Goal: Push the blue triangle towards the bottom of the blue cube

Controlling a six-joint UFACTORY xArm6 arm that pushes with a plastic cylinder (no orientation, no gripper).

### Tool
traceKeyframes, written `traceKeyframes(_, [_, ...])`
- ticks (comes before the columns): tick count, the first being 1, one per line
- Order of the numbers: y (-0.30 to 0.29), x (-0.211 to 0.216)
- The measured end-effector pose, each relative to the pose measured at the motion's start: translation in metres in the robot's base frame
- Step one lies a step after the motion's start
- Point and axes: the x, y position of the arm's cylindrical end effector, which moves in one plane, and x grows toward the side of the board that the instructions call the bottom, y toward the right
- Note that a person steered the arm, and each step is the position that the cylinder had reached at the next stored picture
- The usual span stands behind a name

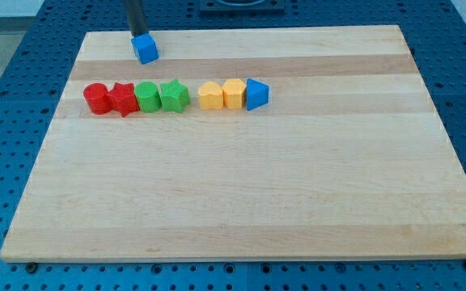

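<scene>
- The pale wooden bench filled most of the frame, lying on a blue perforated base.
- The end effector was no clamp at all: a straight dark rod with nothing to open or shut and nothing in its hold. Its tip stood at the upper left of the frame, just above the small blue cube and touching or very nearly touching the cube's top edge; which of the two could not be told.
- The blue triangle block lay right of centre in the upper part of the frame, at the right end of a row, pressed against a yellow faceted block, with a second yellow block just beside that.
- Further left in the same row sat a green star-like block, a green rounded block, a red star-like block and a red cylinder.
- Judging by the layout, the push had not yet begun: the tip was well apart from the triangle, so the step in hand looked like the approach.
- The next move would call for carrying the tip round to the triangle's right side, clear of the row.
- From there a leftward push would be needed, though the row blocked the straight path, so skirting above it seemed likely.
</scene>
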Motion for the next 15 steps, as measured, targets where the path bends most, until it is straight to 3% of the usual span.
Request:
traceKeyframes(2, [0.183,0.017])
traceKeyframes(3, [0.248,0.103])
traceKeyframes(4, [0.257,0.201])
traceKeyframes(5, [0.249,0.243])
traceKeyframes(10, [0.215,0.140])
traceKeyframes(15, [0.086,0.124])
